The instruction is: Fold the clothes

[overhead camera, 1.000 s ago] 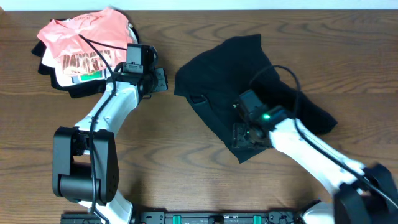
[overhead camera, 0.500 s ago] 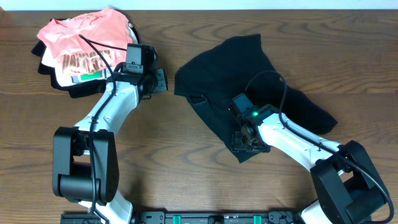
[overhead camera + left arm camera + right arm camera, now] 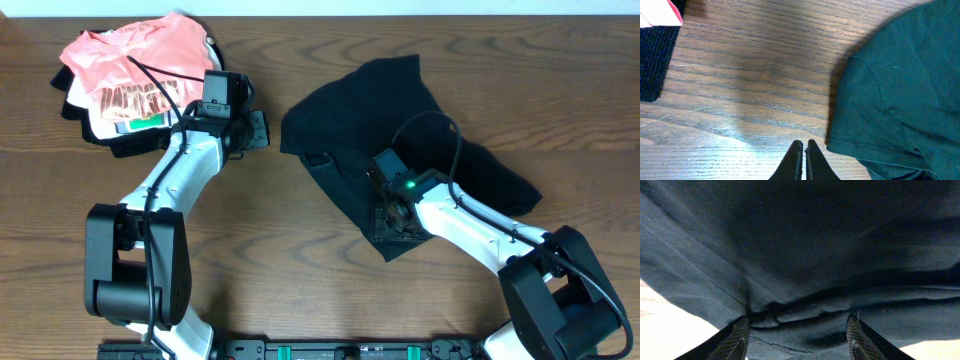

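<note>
Progress: basically nothing folded yet. The black garment (image 3: pixel 400 130) lies as a rumpled, uneven heap on the table (image 3: pixel 300 290), well to the right of the salmon-pink shirt (image 3: pixel 130 60), with bare wood between the two. No flat spread, no clean crease and no straight edges show, and one lobe trails off on the side away from the pink shirt. My call is that this is the early grab-and-straighten stage, so flattening it and every fold are still to do. The pink shirt sits on a pile with a white piece with a green mark (image 3: pixel 135 122) under it; both are apart from the black garment, and neither is touched. The left gripper (image 3: pixel 804 146) is between the pink shirt and the black garment, just off the pink shirt's right side. Its fingers are pressed together with nothing between them, over bare wood, with the garment's hemmed edge just beside the tips but not touching. The right gripper (image 3: pixel 797 322) is on the far side from the pink shirt, down on the near corner of the black garment. In the right wrist view its fingers stand apart, with a bunched ridge of cloth and a hem seam lying between them. The cloth fills the view and sits right up against the fingers. The jaws look not yet pinched, so I judge it is straddling a fold, not holding it. Whether the fingertips press through to the table is hidden.
</note>
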Controlling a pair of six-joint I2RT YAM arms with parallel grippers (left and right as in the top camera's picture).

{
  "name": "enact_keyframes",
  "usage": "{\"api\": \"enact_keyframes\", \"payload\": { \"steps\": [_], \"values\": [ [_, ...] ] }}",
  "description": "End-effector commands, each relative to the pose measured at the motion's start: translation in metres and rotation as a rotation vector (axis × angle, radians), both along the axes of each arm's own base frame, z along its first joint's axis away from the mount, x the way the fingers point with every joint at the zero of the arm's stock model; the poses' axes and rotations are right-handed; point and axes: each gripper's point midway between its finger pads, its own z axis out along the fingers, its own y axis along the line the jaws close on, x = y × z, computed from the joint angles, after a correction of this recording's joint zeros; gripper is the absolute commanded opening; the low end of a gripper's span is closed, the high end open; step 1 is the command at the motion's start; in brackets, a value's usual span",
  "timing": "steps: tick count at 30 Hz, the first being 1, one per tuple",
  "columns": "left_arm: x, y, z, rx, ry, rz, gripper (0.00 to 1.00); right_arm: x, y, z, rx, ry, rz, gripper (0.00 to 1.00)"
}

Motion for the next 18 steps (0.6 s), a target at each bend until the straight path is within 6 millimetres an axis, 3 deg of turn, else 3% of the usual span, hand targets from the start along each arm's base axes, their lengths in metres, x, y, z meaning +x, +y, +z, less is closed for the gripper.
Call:
{"api": "enact_keyframes", "payload": {
  "steps": [1, 6, 14, 18],
  "values": [
    [0.0012, 0.0001, 0.0085, -0.006, -0.016, 0.009, 0.06, -0.0093, -0.0027, -0.0077, -0.012, 0.020, 0.022, 0.60],
    [0.0013, 0.0001, 0.0086, -0.007, -0.016, 0.009, 0.06, -0.0146, -0.0049, -0.0112, -0.014, 0.035, 0.023, 0.54],
    [0.0013, 0.0001, 0.0086, -0.007, -0.016, 0.009, 0.06, -0.0158, -0.0053, -0.0110, -0.012, 0.042, 0.056, 0.02],
    [0.0013, 0.0001, 0.0086, -0.007, -0.016, 0.009, 0.06, -0.0148, -0.0115, -0.0073, -0.019, 0.055, 0.035, 0.01]
  ]
}}
